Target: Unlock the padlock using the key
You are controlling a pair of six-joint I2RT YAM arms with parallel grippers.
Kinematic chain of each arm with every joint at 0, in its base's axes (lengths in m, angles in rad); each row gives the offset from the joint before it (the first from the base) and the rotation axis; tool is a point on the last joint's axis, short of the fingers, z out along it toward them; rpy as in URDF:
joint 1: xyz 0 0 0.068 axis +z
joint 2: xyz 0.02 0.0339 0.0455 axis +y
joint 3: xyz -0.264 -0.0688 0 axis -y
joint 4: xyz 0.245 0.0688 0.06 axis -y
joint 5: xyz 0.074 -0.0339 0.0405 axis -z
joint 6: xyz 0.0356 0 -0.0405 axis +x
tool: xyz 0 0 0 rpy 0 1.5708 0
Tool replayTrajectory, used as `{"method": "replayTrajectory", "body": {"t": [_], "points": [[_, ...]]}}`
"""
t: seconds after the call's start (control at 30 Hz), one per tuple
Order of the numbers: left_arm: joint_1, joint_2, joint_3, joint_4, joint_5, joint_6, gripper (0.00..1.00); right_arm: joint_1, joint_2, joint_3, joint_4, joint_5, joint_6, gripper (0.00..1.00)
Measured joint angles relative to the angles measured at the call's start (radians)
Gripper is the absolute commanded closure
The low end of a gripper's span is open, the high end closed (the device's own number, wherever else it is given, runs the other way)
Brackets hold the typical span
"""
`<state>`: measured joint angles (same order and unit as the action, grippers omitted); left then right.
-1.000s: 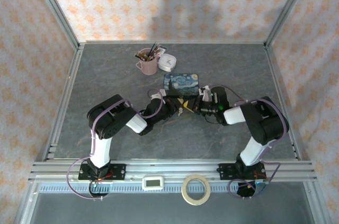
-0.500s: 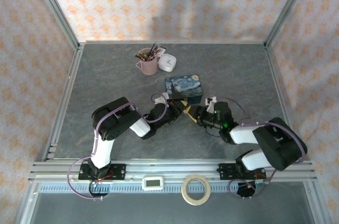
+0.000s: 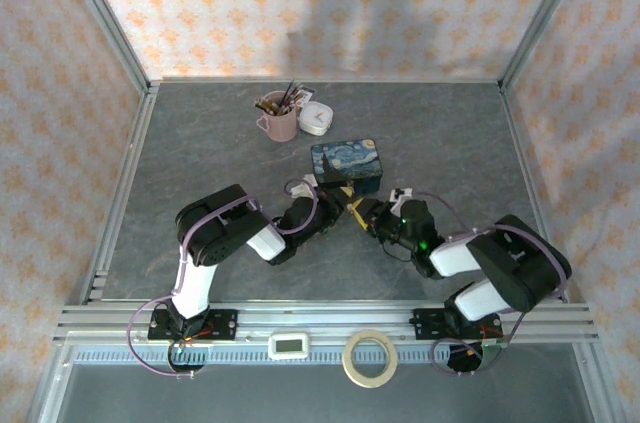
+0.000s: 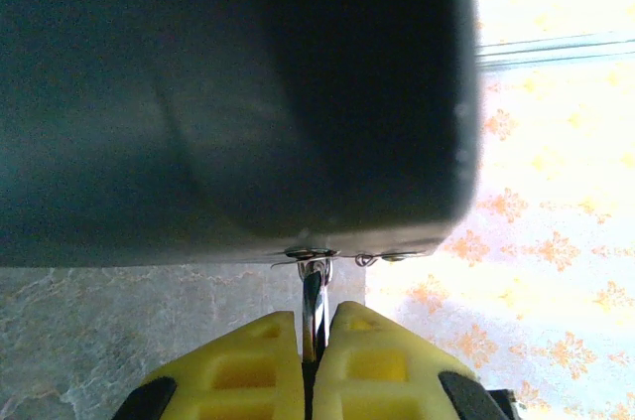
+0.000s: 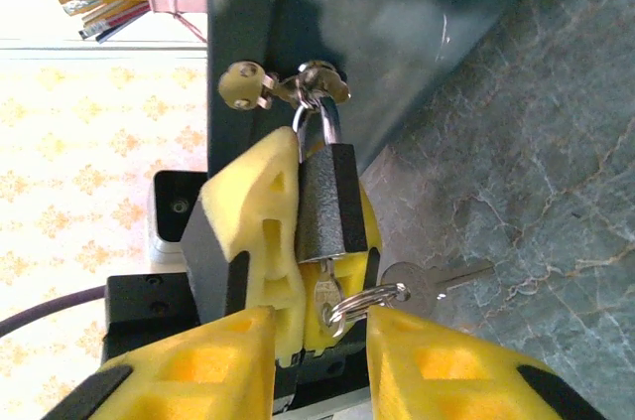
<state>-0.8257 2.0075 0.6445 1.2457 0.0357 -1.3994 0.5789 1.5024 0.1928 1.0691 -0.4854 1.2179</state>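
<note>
Left gripper (image 4: 314,329) is pinching the padlock (image 5: 327,204) by its dark body, jaws pressed onto it. The shackle is hanging closed through the hasp of the blue tin (image 5: 417,33). The key (image 5: 324,299) is sitting at the keyway, seemingly inserted. Right gripper (image 5: 317,336) is straddling it, jaws spread, not yet gripping. Turning the key and freeing the shackle are remaining.

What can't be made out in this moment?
Right wrist: whether the key is fully in; the padlock hides its blade.
Left wrist: the body of the padlock, hidden in the grip of the left hand; the tin is a blur.
Top view: padlock and key, too small where the hands meet.
</note>
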Motion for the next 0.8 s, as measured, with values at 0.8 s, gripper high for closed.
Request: {"method": "replayTrajectory", "body": {"t": [0.8], "points": [[-0.008, 0.005, 0.005, 0.026, -0.040, -0.027, 0.63, 0.027, 0.083, 0.029, 0.084, 0.078, 0.031, 1.00]]}}
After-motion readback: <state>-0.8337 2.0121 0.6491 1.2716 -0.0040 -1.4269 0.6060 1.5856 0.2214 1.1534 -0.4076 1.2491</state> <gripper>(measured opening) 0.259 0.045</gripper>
